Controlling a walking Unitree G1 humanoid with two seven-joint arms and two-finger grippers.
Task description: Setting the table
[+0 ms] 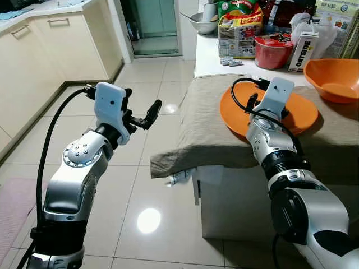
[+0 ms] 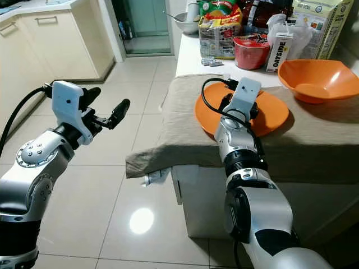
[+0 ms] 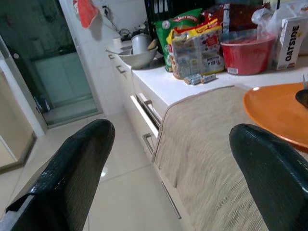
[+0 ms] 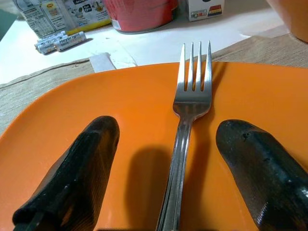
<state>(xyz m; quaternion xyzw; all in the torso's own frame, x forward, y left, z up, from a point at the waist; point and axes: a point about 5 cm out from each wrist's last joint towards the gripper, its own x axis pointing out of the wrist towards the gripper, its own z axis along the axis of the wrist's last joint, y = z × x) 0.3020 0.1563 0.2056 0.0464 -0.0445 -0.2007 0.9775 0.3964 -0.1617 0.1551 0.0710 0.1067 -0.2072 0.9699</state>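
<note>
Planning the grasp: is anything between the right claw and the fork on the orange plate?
Nothing visible. The fork lies bare on the orange plate, directly between the open right claw's fingers, tines pointing away.

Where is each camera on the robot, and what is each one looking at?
Left eye, on the head: looks down at both silver arms, the floor and the cloth-covered table.
Right eye, on the head: same scene, orange plate and orange bowl.
Left wrist: past the open left claw toward the table.
Right wrist: open right claw over a fork on the plate.
All share the orange plate.
</note>
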